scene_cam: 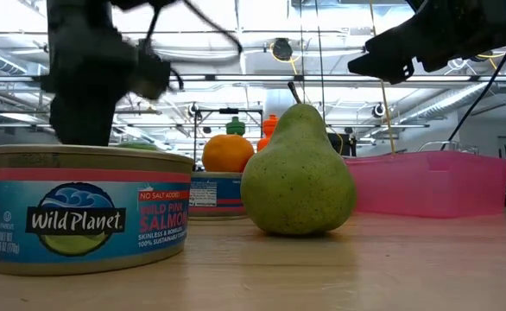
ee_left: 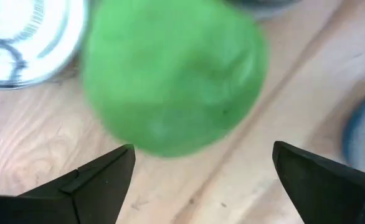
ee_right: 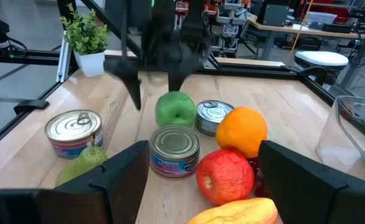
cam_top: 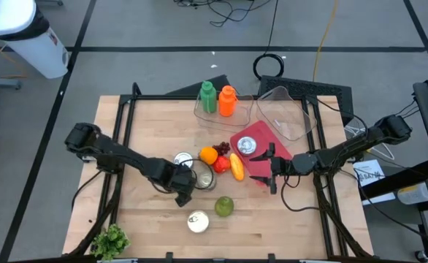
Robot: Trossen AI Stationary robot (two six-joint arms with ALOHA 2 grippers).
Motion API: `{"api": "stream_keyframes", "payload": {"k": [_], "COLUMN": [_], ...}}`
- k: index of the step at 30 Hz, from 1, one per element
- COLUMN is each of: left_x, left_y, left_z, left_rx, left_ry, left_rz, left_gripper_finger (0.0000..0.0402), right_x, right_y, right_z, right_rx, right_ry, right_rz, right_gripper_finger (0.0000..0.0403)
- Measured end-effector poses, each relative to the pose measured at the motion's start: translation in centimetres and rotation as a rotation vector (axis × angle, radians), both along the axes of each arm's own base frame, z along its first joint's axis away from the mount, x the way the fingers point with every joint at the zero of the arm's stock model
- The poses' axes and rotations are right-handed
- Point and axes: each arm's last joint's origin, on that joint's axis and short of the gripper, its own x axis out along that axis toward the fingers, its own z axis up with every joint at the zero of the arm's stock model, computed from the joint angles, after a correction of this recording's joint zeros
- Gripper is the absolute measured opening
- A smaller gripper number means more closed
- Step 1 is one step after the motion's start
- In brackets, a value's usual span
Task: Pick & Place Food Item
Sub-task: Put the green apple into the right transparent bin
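Observation:
A green apple (ee_right: 175,109) rests on the table among several tins, an orange (ee_right: 241,130), a red apple (ee_right: 226,175) and a pear (scene_cam: 298,177). My left gripper (ee_left: 202,148) hangs open just above the green apple (ee_left: 170,74), one finger to either side, touching nothing; in the high view the left gripper (cam_top: 185,191) covers the apple. My right gripper (cam_top: 270,174) is open and level over the pink tray's (cam_top: 261,155) near edge, its fingers pointing toward the table's left at the food pile; its wrist view shows the right gripper (ee_right: 213,180) holding nothing.
Tins (cam_top: 203,177) (cam_top: 183,159) crowd the green apple; another tin (cam_top: 197,220) and the pear (cam_top: 223,206) lie nearer. A mango (cam_top: 237,166), grapes (cam_top: 223,148), two bottles (cam_top: 208,97) (cam_top: 227,101), a clear tub (cam_top: 283,111) and a plant (cam_top: 110,241) stand around.

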Motion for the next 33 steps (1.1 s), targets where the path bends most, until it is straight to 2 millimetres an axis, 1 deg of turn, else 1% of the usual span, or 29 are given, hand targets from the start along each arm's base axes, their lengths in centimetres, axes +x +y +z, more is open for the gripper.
{"api": "stream_keyframes", "payload": {"k": [4, 7, 10, 15, 19, 22, 25, 29, 33], "left_x": [-0.6, -0.8, -0.9, -0.5, 0.2, 0.7, 0.9, 0.9, 0.9], "left_y": [0.1, 0.1, 0.0, -0.4, -0.7, -0.9, -0.9, -1.0, -0.9], "left_z": [2.0, 2.7, 2.7, 2.3, 2.5, 2.7, 2.8, 2.8, 2.7], "left_rx": [0.049, 0.125, 0.181, 0.218, 0.229, 0.255, 0.292, 0.31, 0.327], "left_ry": [-0.097, -0.15, -0.158, -0.169, -0.238, -0.299, -0.316, -0.317, -0.307], "left_rz": [0.022, -0.019, -0.106, -0.286, -0.369, -0.478, -0.589, -0.642, -0.642], "left_gripper_finger": [0.0392, 0.0392, 0.0392, 0.0392, 0.0392, 0.0392, 0.0392, 0.0392, 0.0392], "right_x": [0.0, 0.0, 0.0, 0.0, 0.0, 0.0, 0.0, 0.0, 0.0], "right_y": [0.0, 0.0, 0.0, 0.0, 0.0, 0.0, 0.0, 0.0, 0.0], "right_z": [0.0, 0.0, 0.0, 0.0, 0.0, -0.1, -0.1, -0.1, -0.1], "right_rx": [0.0, 0.0, 0.0, 0.0, -0.001, -0.002, -0.002, -0.002, -0.002], "right_ry": [-0.001, -0.001, -0.001, -0.001, 0.002, 0.006, 0.007, 0.007, 0.007], "right_rz": [0.0, 0.0, 0.0, 0.0, 0.0, 0.0, 0.0, 0.0, 0.0], "right_gripper_finger": [0.0281, 0.0281, 0.0281, 0.0281, 0.0281, 0.0281, 0.0281, 0.0281, 0.0281]}}
